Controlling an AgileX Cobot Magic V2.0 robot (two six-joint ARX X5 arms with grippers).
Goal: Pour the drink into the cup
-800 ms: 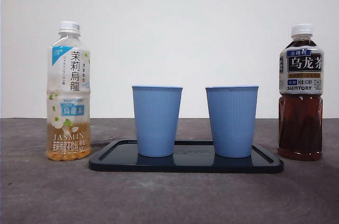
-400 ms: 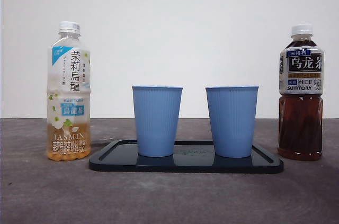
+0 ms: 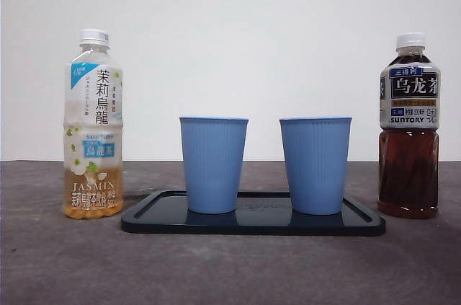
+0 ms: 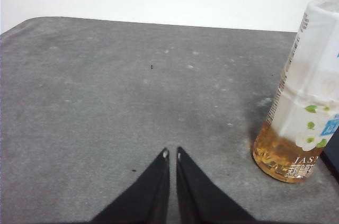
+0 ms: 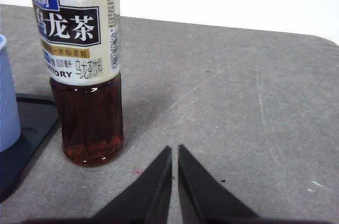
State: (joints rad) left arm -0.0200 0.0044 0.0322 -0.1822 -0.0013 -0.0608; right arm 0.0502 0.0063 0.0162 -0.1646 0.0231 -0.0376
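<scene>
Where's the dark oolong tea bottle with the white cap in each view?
Front view: the dark oolong tea bottle with the white cap stands at far right, beside the black tray.
Left wrist view: not in it.
Right wrist view: it stands upright; its cap is cropped.
Shared landmark: the tray's corner beside the bottle.

Even, bright light is cast from above across all views. Soft reflections of the cups are seen on the glossy tray (image 3: 360,224). Short, faint shadows are thrown on the table (image 5: 228,102) beside the dark bottle (image 5: 85,70). The jasmine bottle (image 4: 304,97) is sharp.
</scene>
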